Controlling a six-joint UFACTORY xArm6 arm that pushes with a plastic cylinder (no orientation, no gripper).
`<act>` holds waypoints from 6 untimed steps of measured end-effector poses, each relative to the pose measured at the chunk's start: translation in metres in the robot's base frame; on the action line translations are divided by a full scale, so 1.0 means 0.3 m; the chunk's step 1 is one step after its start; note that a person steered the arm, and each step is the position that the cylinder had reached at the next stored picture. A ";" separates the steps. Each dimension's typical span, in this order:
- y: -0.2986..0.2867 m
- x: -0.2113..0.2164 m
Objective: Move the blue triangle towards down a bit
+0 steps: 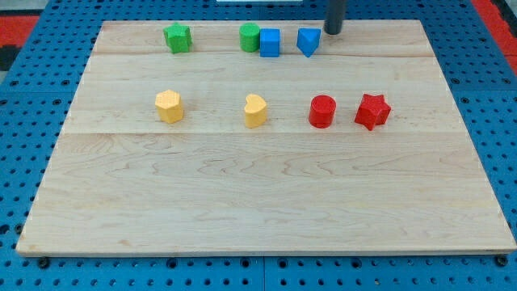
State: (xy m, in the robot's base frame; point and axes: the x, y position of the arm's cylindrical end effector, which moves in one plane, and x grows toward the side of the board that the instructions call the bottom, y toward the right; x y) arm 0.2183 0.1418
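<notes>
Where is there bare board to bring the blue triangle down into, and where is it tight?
Free: the strip below the blue triangle, above the yellow heart and red cylinder; also the whole board below the middle row. Crowded: the top edge, where the blue cube and my tip flank the triangle.

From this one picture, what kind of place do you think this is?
Probably a robotics lab test bench: a pale wooden board lies on a blue perforated base, small coloured blocks such as the blue triangle block sit on it, and my tip stands just right of that triangle.
</notes>
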 end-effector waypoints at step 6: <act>0.051 0.151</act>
